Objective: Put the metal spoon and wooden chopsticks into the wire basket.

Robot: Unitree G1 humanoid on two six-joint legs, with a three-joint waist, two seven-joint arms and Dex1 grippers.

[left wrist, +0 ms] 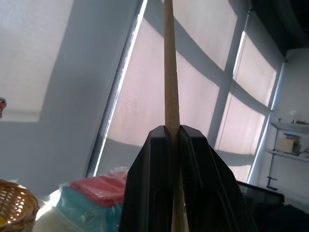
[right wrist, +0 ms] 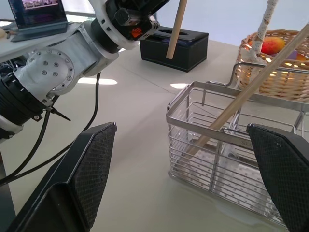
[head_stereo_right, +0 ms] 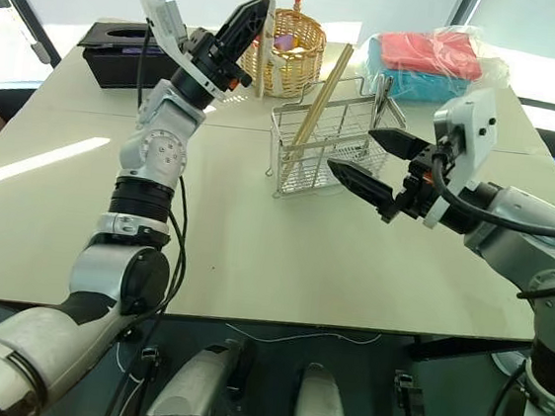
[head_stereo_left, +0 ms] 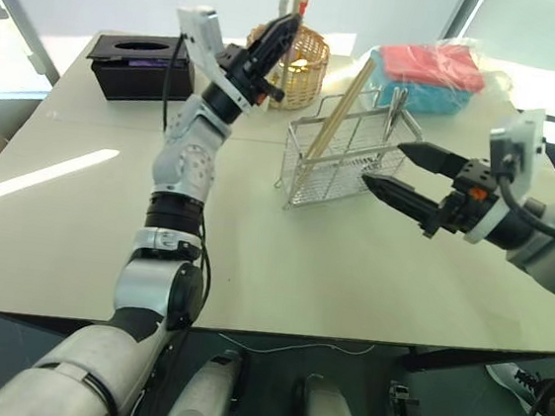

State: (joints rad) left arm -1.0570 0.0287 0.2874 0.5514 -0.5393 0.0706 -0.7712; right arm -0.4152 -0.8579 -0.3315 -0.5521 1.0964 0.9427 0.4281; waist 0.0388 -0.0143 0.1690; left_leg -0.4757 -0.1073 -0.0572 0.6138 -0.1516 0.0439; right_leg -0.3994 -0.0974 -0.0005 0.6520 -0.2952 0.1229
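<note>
Nearest the head camera, the left arm rises from the table edge, and its left gripper is pinched tight on one chopstick, held upright above the table in front of the wicker basket. The left wrist view shows that stick clamped between the two black fingers and running on past them.

To the right, the right gripper hangs just beside the wire basket with its jaws spread wide and nothing between them, the tips pointing at the near side of the wire.

Inside the wire basket, two chopsticks already lean together from the bottom corner up over the far rim. The spoon looks to be standing at the basket's far right corner, though glare makes it hard to be sure it is fully inside.

Judging by this, the task is well along: two sticks and probably the spoon are in, and what remains is to carry the held stick across and let it go over the wire basket.
</note>
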